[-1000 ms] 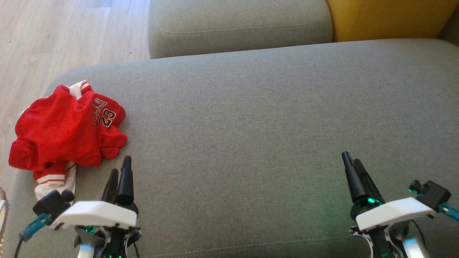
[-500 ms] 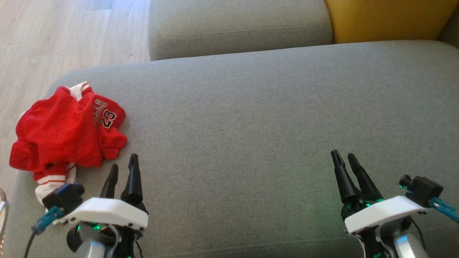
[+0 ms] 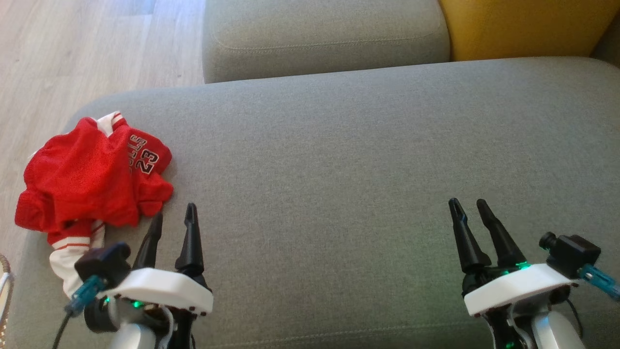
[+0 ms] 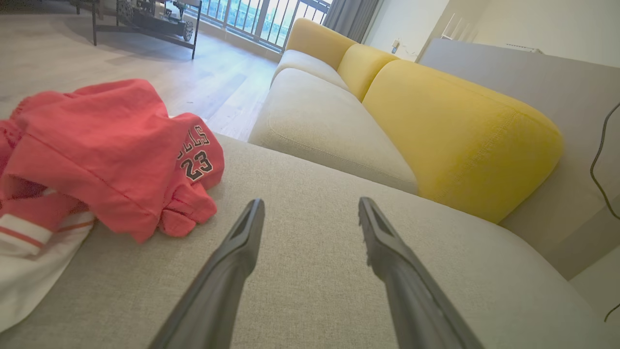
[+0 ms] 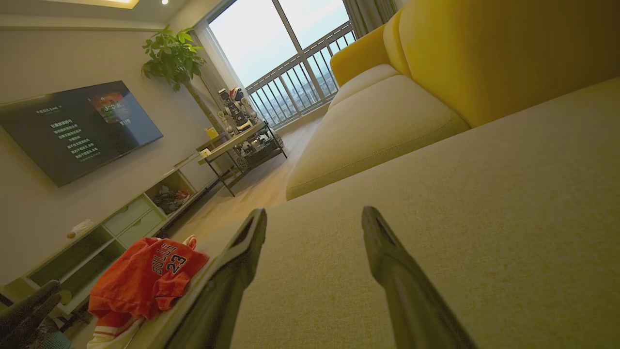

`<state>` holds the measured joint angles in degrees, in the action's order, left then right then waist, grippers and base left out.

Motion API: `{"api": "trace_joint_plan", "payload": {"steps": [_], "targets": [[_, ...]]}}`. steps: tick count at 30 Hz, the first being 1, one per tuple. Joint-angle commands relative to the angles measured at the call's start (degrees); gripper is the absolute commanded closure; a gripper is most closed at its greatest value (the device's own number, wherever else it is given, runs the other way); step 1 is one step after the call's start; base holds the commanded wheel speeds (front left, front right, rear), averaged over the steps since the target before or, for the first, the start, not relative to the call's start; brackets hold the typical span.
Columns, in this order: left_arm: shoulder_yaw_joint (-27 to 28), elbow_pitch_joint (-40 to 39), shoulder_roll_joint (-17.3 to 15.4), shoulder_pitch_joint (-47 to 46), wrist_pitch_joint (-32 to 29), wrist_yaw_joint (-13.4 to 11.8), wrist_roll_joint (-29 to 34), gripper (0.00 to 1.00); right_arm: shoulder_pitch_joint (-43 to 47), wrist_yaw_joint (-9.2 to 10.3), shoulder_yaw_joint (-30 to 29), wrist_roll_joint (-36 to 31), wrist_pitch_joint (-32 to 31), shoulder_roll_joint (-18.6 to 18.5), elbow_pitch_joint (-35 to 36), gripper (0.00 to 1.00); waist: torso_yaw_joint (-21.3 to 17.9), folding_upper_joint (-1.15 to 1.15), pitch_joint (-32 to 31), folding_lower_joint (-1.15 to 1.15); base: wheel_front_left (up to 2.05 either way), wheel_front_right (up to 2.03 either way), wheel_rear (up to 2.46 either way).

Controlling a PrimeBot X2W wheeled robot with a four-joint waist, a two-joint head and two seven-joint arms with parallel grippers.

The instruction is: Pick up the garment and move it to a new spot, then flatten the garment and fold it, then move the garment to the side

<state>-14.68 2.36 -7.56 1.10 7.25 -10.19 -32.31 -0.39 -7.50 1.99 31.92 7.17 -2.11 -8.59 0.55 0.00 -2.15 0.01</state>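
Observation:
The garment (image 3: 89, 182) is a crumpled red jersey with white trim and the number 23, lying at the left end of the grey sofa seat (image 3: 339, 160). In the left wrist view the garment (image 4: 106, 150) lies up and to the left of the fingers. My left gripper (image 3: 173, 218) hovers open just right of and below it, touching nothing. Far over at the lower right, my right gripper (image 3: 469, 203) stands open above bare seat. The right wrist view has the garment (image 5: 140, 281) far off to its left.
A second grey cushion (image 3: 324, 34) and a yellow backrest (image 3: 528, 24) lie beyond the seat. Wood floor (image 3: 72, 53) borders the seat's left end. A TV (image 5: 77, 128), low cabinet and a table (image 5: 237, 145) stand across the room.
Both grippers' fingers have stayed apart. The left gripper has shifted slightly right and forward near the garment's edge. The garment has not moved.

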Motion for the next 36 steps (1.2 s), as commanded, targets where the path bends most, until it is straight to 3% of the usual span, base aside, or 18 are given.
{"api": "trace_joint_plan", "payload": {"steps": [1, 23, 36], "targets": [[0.3, -2.9, -1.6, -2.1, 1.0, -0.7, 2.8, 0.00, -2.5, 0.01, 0.4, -2.6, 1.0, -0.6, 2.5, 0.00, 0.0, 0.00, -0.1, -0.01, 0.00, 0.00, 0.00], [-4.3, -6.1, -3.5, -1.2, 4.5, -3.7, 16.5, 0.00, -2.6, 0.01, 1.5, -17.3, 4.6, -0.7, 3.2, 0.00, 0.1, 0.00, -0.9, -0.01, 0.00, 0.00, 0.00], [-4.7, -5.5, -2.7, 0.2, 6.7, -3.1, 23.7, 0.00, -2.4, 0.01, 1.7, -26.1, 6.8, -0.7, 2.8, 0.00, 0.4, 0.00, -1.6, -0.01, 0.00, 0.00, 0.00]]}}
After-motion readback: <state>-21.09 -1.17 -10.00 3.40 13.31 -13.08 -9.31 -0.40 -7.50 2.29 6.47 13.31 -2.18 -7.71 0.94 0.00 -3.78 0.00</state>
